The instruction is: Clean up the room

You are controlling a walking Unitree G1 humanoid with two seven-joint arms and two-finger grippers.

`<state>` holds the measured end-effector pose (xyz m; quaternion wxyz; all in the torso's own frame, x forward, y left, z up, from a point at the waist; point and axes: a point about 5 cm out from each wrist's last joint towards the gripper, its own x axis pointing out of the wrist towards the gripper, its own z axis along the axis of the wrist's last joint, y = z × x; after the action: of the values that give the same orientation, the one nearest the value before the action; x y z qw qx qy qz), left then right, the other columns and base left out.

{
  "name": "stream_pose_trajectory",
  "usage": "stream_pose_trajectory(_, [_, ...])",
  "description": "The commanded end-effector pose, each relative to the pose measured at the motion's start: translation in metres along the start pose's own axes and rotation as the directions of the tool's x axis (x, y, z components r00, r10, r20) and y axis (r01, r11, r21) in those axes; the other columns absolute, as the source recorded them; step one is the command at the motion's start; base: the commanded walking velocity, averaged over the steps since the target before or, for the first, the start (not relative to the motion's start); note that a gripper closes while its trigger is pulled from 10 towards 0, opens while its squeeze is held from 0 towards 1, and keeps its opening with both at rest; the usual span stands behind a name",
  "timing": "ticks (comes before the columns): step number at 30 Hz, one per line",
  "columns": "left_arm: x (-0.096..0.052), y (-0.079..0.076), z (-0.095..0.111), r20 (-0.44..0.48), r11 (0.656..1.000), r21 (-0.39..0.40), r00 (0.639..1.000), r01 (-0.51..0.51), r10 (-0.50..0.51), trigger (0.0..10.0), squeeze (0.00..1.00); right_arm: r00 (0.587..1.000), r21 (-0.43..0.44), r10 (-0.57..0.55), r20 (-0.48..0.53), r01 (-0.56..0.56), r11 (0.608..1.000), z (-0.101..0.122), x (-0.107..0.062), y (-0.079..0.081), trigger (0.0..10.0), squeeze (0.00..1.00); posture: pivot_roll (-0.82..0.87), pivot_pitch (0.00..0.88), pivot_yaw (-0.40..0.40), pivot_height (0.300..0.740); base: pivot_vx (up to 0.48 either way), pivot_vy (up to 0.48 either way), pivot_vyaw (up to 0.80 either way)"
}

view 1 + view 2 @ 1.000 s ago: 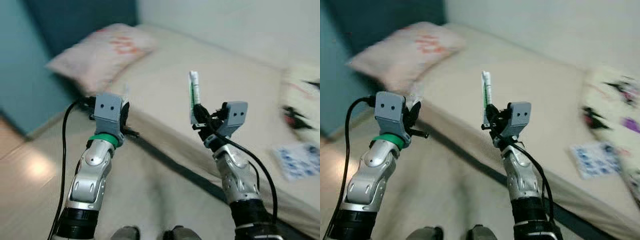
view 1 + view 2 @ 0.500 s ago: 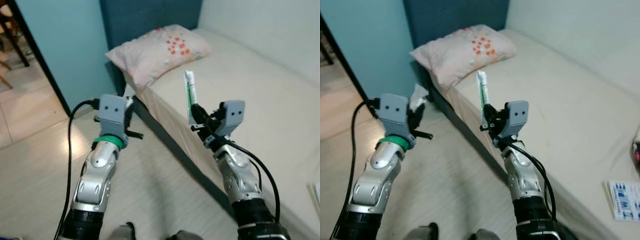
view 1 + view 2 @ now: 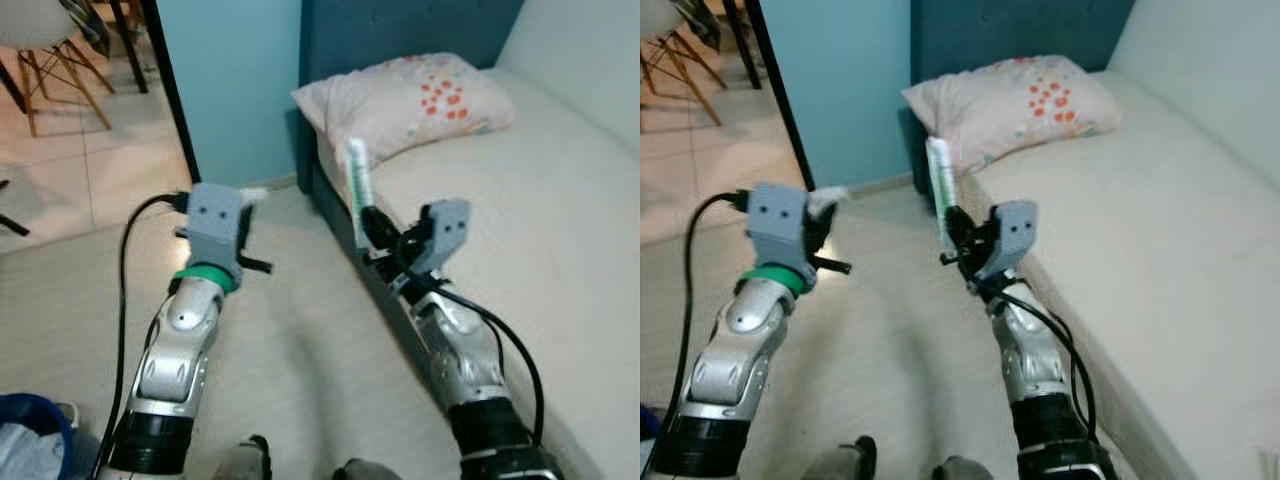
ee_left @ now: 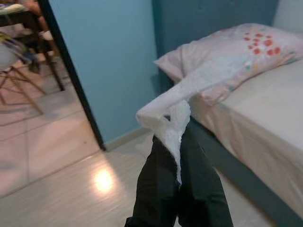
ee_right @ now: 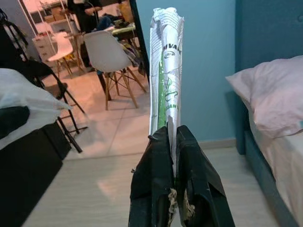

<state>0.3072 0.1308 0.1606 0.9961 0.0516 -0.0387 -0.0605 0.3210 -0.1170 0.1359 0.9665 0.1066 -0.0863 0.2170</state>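
My right gripper (image 3: 366, 222) is shut on a white and green tube-shaped wrapper (image 3: 358, 183) that stands upright above the fingers (image 5: 187, 156); the right wrist view shows its crinkled silver top (image 5: 165, 56). My left gripper (image 4: 179, 144) is shut on a crumpled white tissue (image 4: 171, 108), which pokes out beside the grey wrist housing (image 3: 216, 222) as a white scrap (image 3: 254, 194). Both arms are raised in front of me over the pale floor, beside the bed (image 3: 520, 240).
A pink pillow with orange dots (image 3: 410, 100) lies at the head of the bed against a dark blue headboard (image 3: 400, 30). A teal wall and dark door frame (image 3: 172, 90) stand left of it. Beyond are chairs (image 5: 109, 56). A blue bin (image 3: 30, 440) sits at lower left.
The whole view has swung left: the bed slid to the right, and the doorway, chairs and blue bin came into sight. Both grippers keep their hold at the same raised pose.
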Motion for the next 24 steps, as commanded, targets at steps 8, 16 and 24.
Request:
stream_pose_trajectory(8, [0.001, -0.008, -0.002, -0.004, 1.0, -0.002, 1.0, 0.028, -0.028, 10.0, 0.0, 0.999, -0.007, -0.034, -0.01, 0.034, 0.999, -0.002, -0.006, -0.008, 10.0, 0.0, 0.0, 0.0, -0.001, 0.73, 0.469, 0.0, 0.0])
stream_pose_trajectory(16, [-0.008, -0.006, -0.027, -0.07, 0.998, 0.053, 0.997, 0.033, -0.03, 10.0, 0.0, 0.992, -0.084, -0.037, -0.123, 0.026, 0.996, -0.027, -0.017, -0.011, 10.0, 0.0, 0.0, 0.0, -0.006, 0.73, 0.469, 0.0, 0.0])
stream_pose_trajectory(24, [-0.042, 0.021, -0.099, -0.3, 0.995, 0.097, 0.953, -0.021, 0.049, 10.0, 0.0, 0.907, -0.162, -0.166, -0.387, 0.11, 0.981, -0.084, -0.056, -0.035, 10.0, 0.0, 0.01, 0.0, -0.032, 0.73, 0.466, 0.0, 0.0])
